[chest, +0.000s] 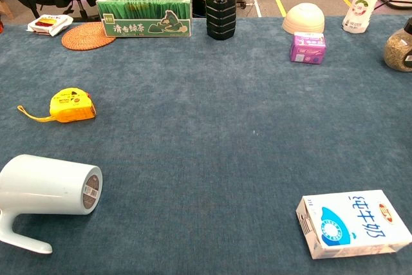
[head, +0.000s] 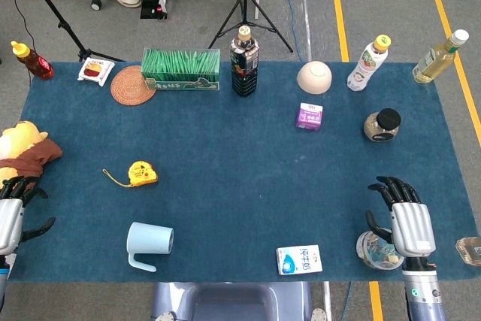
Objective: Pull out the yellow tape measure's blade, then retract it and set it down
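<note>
Tape measure: the yellow tape measure (head: 141, 174) lies on the blue bench (head: 240, 186), left of centre, its wrist strap trailing to the left; blade fully in.
Left hand: the left hand (head: 10, 212) hovers at the near-left bench edge, fingers (head: 30, 188) spread, holding nothing, well apart from the tape.
Right hand: the right hand (head: 406, 219) hovers at the near right over a small glass dish (head: 378, 250), fingers spread, empty.
Step in hand: likely the first reach.
Advice: hold the case with the left hand, clear of the pale blue mug (head: 149, 243) lying just nearer; bring the right hand across to pinch the blade tip.
</note>
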You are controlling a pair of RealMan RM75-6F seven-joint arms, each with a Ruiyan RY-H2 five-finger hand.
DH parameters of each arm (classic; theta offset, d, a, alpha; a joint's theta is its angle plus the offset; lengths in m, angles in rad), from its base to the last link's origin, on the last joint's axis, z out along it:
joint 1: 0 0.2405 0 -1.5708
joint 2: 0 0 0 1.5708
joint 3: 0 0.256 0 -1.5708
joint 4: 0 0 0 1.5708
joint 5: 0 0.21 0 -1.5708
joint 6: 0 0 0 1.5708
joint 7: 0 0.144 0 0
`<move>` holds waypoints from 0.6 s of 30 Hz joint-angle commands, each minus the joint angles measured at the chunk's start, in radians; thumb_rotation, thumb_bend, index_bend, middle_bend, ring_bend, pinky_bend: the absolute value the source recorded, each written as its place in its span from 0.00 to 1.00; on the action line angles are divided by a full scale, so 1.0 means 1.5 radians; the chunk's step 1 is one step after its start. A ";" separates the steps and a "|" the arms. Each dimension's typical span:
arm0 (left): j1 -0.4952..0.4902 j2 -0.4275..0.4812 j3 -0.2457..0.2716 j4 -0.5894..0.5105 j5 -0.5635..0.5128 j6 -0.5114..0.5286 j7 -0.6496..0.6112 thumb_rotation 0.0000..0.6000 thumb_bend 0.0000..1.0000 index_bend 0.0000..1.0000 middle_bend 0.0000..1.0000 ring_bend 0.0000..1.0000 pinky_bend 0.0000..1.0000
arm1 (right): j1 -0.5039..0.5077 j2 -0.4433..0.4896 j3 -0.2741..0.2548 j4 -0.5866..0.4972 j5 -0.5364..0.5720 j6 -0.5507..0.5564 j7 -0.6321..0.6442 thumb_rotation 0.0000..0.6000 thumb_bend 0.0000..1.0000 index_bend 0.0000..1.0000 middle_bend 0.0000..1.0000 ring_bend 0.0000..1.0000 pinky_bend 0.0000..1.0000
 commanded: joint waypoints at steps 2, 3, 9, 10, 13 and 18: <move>-0.002 -0.001 0.000 0.000 -0.003 -0.006 0.000 1.00 0.16 0.42 0.25 0.16 0.30 | 0.000 0.000 0.001 0.000 -0.001 0.001 0.000 0.93 0.40 0.30 0.23 0.19 0.20; -0.002 0.000 0.000 -0.002 -0.005 -0.008 0.001 1.00 0.16 0.42 0.25 0.16 0.30 | -0.001 0.000 0.001 0.000 -0.002 0.001 0.001 0.93 0.40 0.30 0.23 0.19 0.20; -0.005 0.005 -0.005 -0.011 -0.003 -0.007 0.006 1.00 0.16 0.42 0.25 0.16 0.30 | -0.003 0.002 0.000 0.001 -0.006 0.006 0.006 0.94 0.40 0.30 0.23 0.19 0.21; -0.005 0.005 -0.005 -0.012 -0.002 -0.008 0.006 1.00 0.16 0.42 0.25 0.16 0.30 | -0.004 0.003 0.000 0.001 -0.006 0.007 0.007 0.94 0.40 0.30 0.23 0.19 0.21; -0.013 0.008 -0.007 -0.015 -0.001 -0.018 0.009 1.00 0.16 0.42 0.25 0.16 0.30 | -0.007 0.003 -0.002 0.001 -0.008 0.010 0.008 0.94 0.40 0.30 0.23 0.19 0.21; -0.025 0.009 -0.014 -0.018 -0.002 -0.030 0.018 1.00 0.16 0.42 0.25 0.16 0.30 | -0.008 0.004 -0.002 0.000 -0.009 0.010 0.010 0.94 0.40 0.30 0.23 0.19 0.21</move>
